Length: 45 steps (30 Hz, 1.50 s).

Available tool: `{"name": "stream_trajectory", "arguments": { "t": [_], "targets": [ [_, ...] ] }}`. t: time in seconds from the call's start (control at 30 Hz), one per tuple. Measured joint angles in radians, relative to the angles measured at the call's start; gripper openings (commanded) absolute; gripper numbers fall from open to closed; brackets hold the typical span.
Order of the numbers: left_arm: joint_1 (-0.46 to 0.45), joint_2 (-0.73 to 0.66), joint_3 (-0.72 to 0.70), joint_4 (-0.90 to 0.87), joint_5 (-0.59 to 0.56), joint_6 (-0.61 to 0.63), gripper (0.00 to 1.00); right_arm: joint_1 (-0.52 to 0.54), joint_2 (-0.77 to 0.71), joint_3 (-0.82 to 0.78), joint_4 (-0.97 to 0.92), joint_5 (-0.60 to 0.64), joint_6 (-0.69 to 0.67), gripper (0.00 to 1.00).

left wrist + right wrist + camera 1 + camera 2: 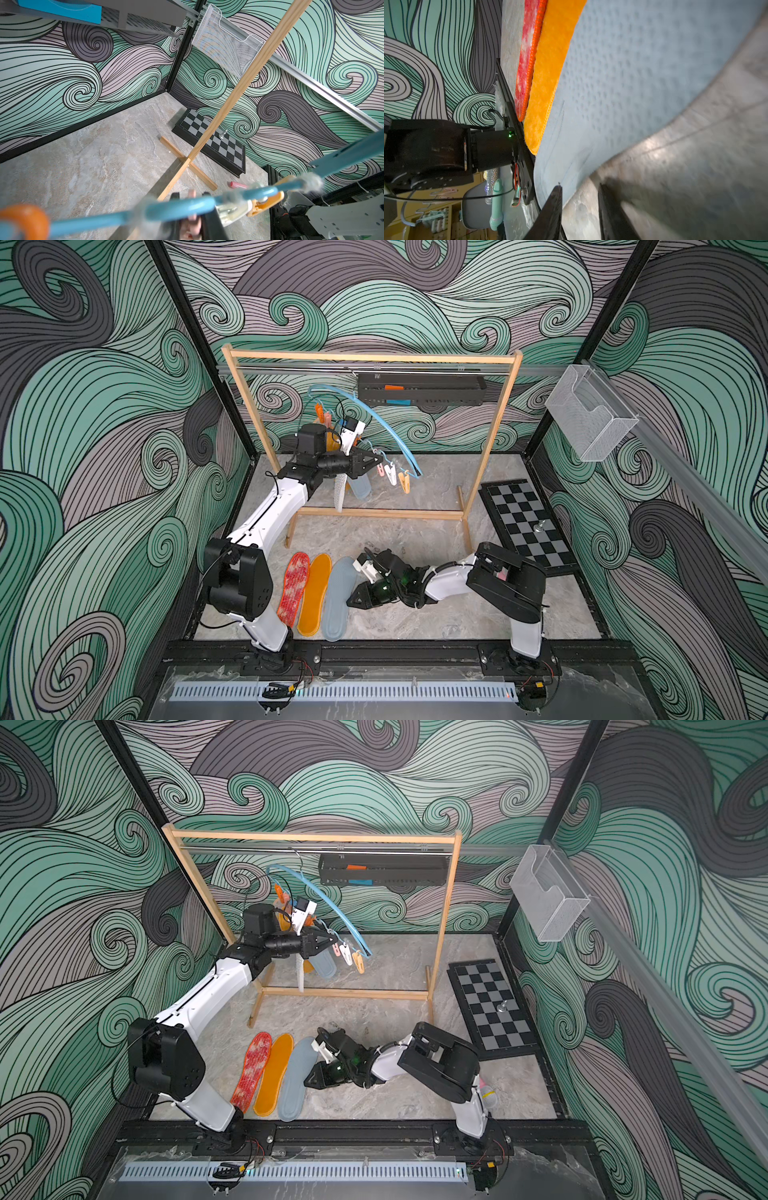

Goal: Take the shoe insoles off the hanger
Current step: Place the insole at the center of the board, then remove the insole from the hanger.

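Observation:
The light blue hanger (386, 423) hangs tilted from the rack's metal rod, and its row of clips trails down to the right. My left gripper (376, 458) is raised to that row and is shut on a pink clip (192, 194) under the blue bar (180, 205). A white dotted insole (340, 493), a grey-blue one (360, 488) and an orange one (331, 439) hang below my left wrist. On the table lie a red-white insole (294, 589), an orange insole (314, 593) and a grey-blue insole (338, 601). My right gripper (580, 187) is low at the grey-blue insole's (633, 83) edge, open and holding nothing.
The wooden-framed rack (370, 357) stands across the back and a black tray (419, 389) hangs on the wall behind it. A chessboard (528, 526) with one piece lies at the right. A wire mesh basket (586, 414) hangs on the right wall. A pink stick (238, 184) lies by the rack's foot.

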Motion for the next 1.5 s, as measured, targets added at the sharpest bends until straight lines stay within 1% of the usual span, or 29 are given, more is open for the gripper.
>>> {"name": "stream_trajectory", "arguments": {
  "t": [0.13,0.23,0.3,0.5,0.6,0.7,0.8,0.9,0.97,1.03,1.2,1.3,1.4,1.5],
  "targets": [
    [0.0,0.0,0.0,0.0,0.0,0.0,0.03,-0.081,-0.128,-0.125,-0.009,-0.003,-0.061,0.36],
    [0.0,0.0,0.0,0.0,0.0,0.0,0.03,-0.163,-0.297,-0.216,-0.052,0.009,-0.138,0.36],
    [0.002,0.0,0.0,0.0,0.0,0.0,0.03,-0.187,-0.419,-0.26,-0.083,0.023,-0.197,0.36],
    [0.006,0.0,0.0,-0.001,0.0,0.0,0.03,-0.183,-0.87,-0.41,-0.225,0.08,-0.391,0.38],
    [0.01,0.0,0.0,0.0,0.0,0.0,0.03,-0.184,-1.143,-0.533,-0.296,0.124,-0.461,0.39],
    [0.012,0.0,0.0,0.0,0.0,0.0,0.03,-0.184,-1.41,-0.636,-0.391,0.166,-0.498,0.4],
    [0.013,0.0,0.0,0.0,0.0,0.0,0.03,-0.184,-1.651,-0.702,-0.467,0.189,-0.517,0.43],
    [0.013,0.001,0.0,0.0,0.0,0.0,0.03,-0.184,-1.833,-0.731,-0.539,0.207,-0.533,0.45],
    [0.013,0.002,0.0,0.0,0.0,0.0,0.03,-0.184,-1.874,-0.735,-0.557,0.215,-0.538,0.46],
    [0.013,0.004,0.0,0.0,0.0,0.0,0.03,-0.184,-1.842,-0.735,-0.555,0.218,-0.542,0.46],
    [0.013,0.004,0.0,0.0,0.002,-0.001,0.07,-0.184,-1.653,-0.735,-0.541,0.218,-0.549,0.46],
    [0.013,0.004,0.0,0.001,0.002,-0.006,0.1,-0.184,-1.584,-0.734,-0.529,0.217,-0.55,0.46],
    [0.013,0.004,0.0,0.002,0.003,-0.011,0.11,-0.184,-1.559,-0.734,-0.525,0.217,-0.55,0.46],
    [0.013,0.004,0.0,0.004,0.003,-0.013,0.12,-0.184,-1.569,-0.734,-0.52,0.217,-0.55,0.46]
  ]
}}
